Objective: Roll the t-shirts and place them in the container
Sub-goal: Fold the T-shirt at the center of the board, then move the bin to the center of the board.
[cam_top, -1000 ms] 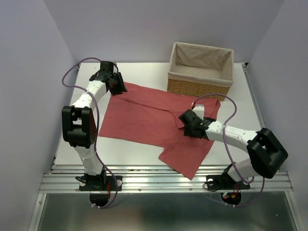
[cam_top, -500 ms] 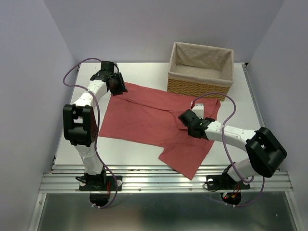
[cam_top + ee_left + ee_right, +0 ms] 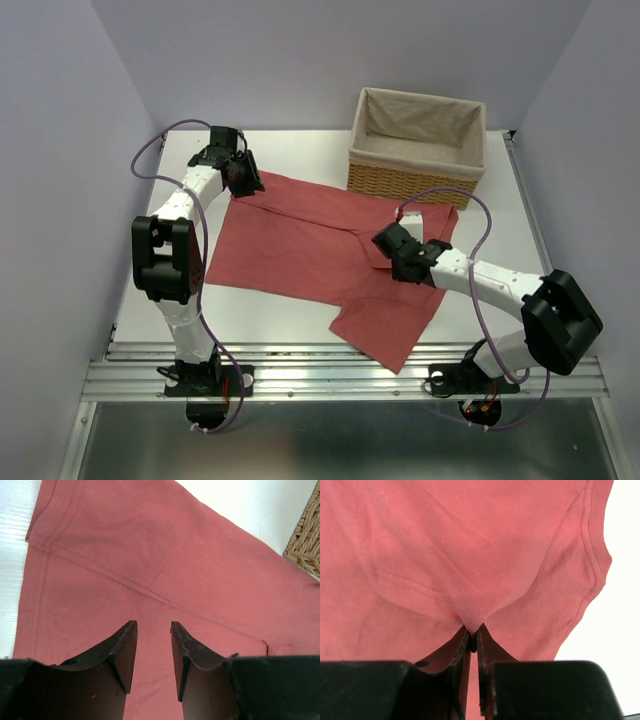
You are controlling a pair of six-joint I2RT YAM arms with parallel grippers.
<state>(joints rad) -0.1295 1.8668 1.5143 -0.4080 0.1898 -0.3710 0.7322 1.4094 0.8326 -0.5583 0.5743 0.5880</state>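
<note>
A salmon-red t-shirt (image 3: pixel 300 250) lies spread flat on the white table (image 3: pixel 300 150). My left gripper (image 3: pixel 247 186) hovers over its far left corner, jaws open and empty; the left wrist view shows cloth (image 3: pixel 150 570) and a seam beneath. My right gripper (image 3: pixel 384 247) sits near the shirt's middle right, shut on a pinched fold of the shirt (image 3: pixel 470 622). The right wrist view shows the cloth puckered into the fingertips.
A tan cloth-lined wicker basket (image 3: pixel 418 147) stands at the back right, just behind the shirt's far edge; its corner shows in the left wrist view (image 3: pixel 306 535). Walls close in the table on three sides. The metal rail (image 3: pixel 340 375) runs along the near edge.
My right gripper has closed on the cloth. The left arm has hardly moved.
</note>
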